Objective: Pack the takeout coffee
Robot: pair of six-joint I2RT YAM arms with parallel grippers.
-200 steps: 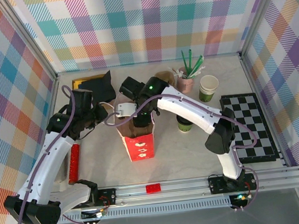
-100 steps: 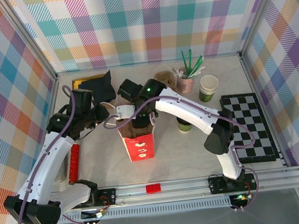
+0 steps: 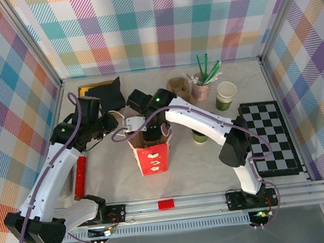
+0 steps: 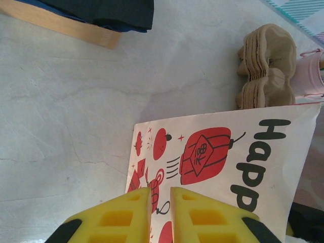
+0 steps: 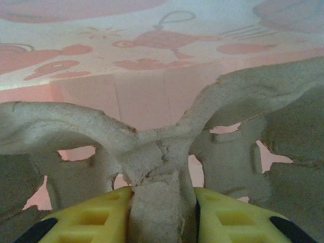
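carrier (image 5: 152, 147): rough pulp cardboard | bag (image 4: 228, 167): matt printed paper | table (image 4: 61, 101): smooth, marbled

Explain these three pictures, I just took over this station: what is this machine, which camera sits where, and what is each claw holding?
Two robot arms are bolted at the near edge of the table, each ending in a two-finger gripper. The wide picture looks down from above and behind them; the other two come from a camera on each wrist. The left gripper holds nothing and hovers beside the red-and-white paper bag. The right gripper is clamped on a brown cardboard cup carrier at the bag's open top. On the table are the green coffee cup, partly behind the right arm, a pink cup of straws and a checkered mat.
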